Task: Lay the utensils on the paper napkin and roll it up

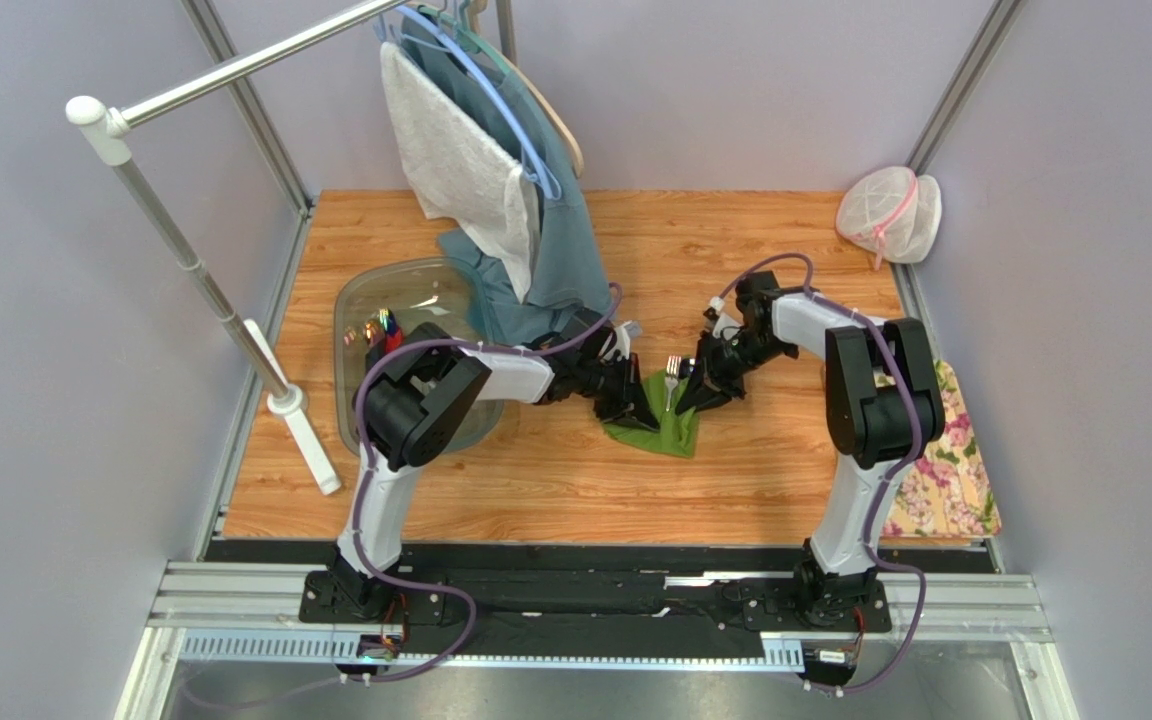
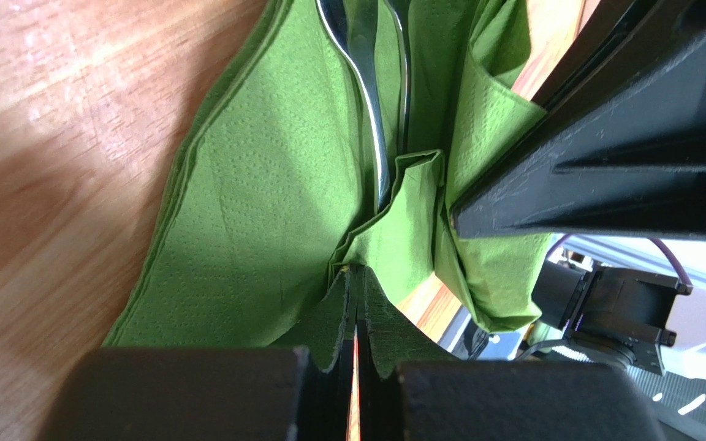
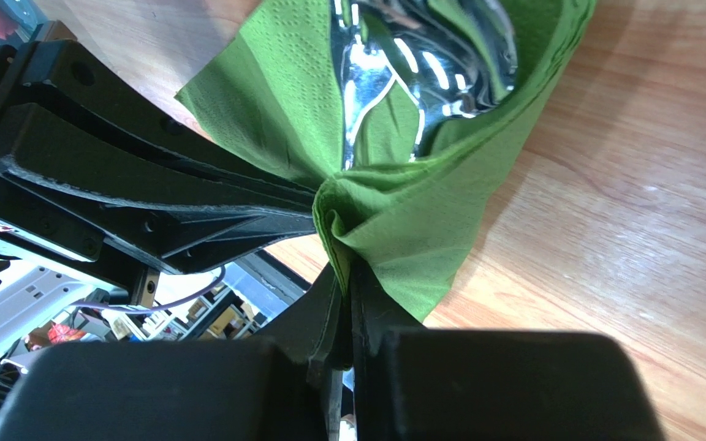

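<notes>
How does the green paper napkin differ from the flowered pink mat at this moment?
The paper napkin is plain green; the flowered mat is pink and patterned. The napkin is bunched around the utensils between the arms, pinched by the left gripper and right gripper; the mat lies flat at the right edge of the table, untouched.

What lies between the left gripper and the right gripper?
The paper napkin, with shiny metal utensils on it, spans the stretch between the left gripper and the right gripper; both pinch its edges. The top external view shows this.
</notes>
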Robot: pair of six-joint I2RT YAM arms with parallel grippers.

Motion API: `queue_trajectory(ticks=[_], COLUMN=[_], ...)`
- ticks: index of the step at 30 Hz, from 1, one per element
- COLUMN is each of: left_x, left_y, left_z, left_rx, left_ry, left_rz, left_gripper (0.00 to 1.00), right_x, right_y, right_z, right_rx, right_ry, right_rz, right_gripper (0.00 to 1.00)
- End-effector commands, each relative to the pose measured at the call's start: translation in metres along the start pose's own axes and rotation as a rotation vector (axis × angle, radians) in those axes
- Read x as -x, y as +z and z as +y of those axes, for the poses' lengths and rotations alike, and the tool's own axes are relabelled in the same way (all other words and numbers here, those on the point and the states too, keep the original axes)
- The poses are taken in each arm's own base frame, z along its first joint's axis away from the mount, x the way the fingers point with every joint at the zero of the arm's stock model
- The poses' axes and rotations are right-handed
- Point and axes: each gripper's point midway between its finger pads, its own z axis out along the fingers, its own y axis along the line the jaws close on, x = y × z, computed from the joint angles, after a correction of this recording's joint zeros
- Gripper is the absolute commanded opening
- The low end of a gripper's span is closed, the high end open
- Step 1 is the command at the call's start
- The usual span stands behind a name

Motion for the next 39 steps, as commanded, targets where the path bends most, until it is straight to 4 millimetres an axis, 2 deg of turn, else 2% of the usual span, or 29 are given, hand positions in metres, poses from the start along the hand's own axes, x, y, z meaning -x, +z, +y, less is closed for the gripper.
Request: queue_trajectory(ticks=[1,11,19,23,24,26,28,33,39], left_x=[0.005,0.005,0.009,0.012,0.013,0.015,0.015,0.014,0.019], left_y=[0.005,0.006,0.0,-0.012,-0.019,-0.026,-0.037,-0.058,-0.077], left_z=[0.01,0.009,-0.003,-0.014,-0.015,-0.015,-0.015,-0.017,-0.018], left_rx=[0.031,0.027,0.0,-0.036,-0.035,-0.037,-0.041,-0.05,-0.065], left_ry=[0.011,0.013,0.031,0.047,0.044,0.039,0.033,0.038,0.063], left_rz=[-0.007,-0.007,-0.022,-0.042,-0.051,-0.061,-0.071,-0.099,-0.146], left_gripper=[0.0,0.0,0.01,0.09,0.14,0.18,0.26,0.37,0.41], right_x=[0.012,0.015,0.019,0.019,0.018,0.019,0.02,0.021,0.022], right_y=[-0.007,0.005,0.01,0.012,0.013,0.012,0.013,0.013,0.008], right_z=[0.017,0.019,0.014,0.012,0.012,0.013,0.014,0.017,0.03], right_rx=[0.024,0.023,0.009,0.009,0.008,0.013,0.024,0.036,0.078], right_ry=[-0.029,0.004,0.02,0.025,0.025,0.027,0.031,0.036,0.035], right_rz=[-0.041,-0.026,-0.02,-0.014,-0.012,-0.012,-0.008,-0.004,-0.004], right_gripper=[0.07,0.09,0.21,0.27,0.28,0.35,0.42,0.54,0.54])
